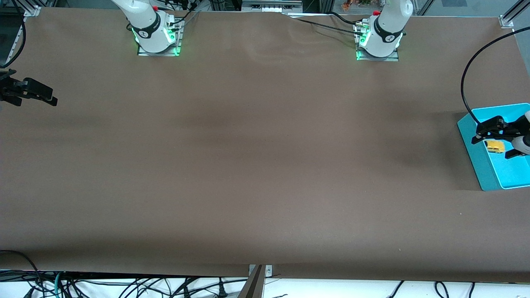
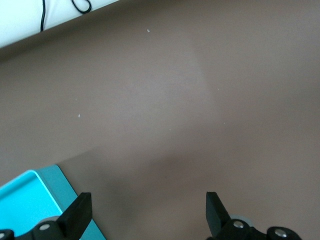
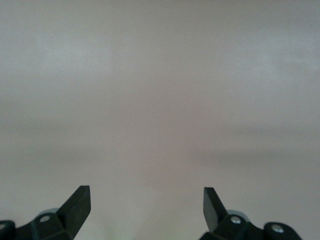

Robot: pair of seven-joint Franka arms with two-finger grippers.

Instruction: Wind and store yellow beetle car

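Note:
The yellow beetle car (image 1: pixel 495 146) lies in the teal tray (image 1: pixel 488 174) at the left arm's end of the table. My left gripper (image 1: pixel 492 148) hangs open over the tray, its two black fingers on either side of the car in the front view. The left wrist view shows this gripper (image 2: pixel 147 205) open and empty over bare table, with a corner of the tray (image 2: pixel 25 200) by one finger; the car is hidden there. My right gripper (image 1: pixel 47 96) waits open and empty at the right arm's end of the table, also shown in the right wrist view (image 3: pixel 146 200).
The brown table (image 1: pixel 256 165) stretches between the two arms. A black cable (image 1: pixel 466 82) loops above the tray. The two arm bases (image 1: pixel 157 37) stand along the edge farthest from the front camera.

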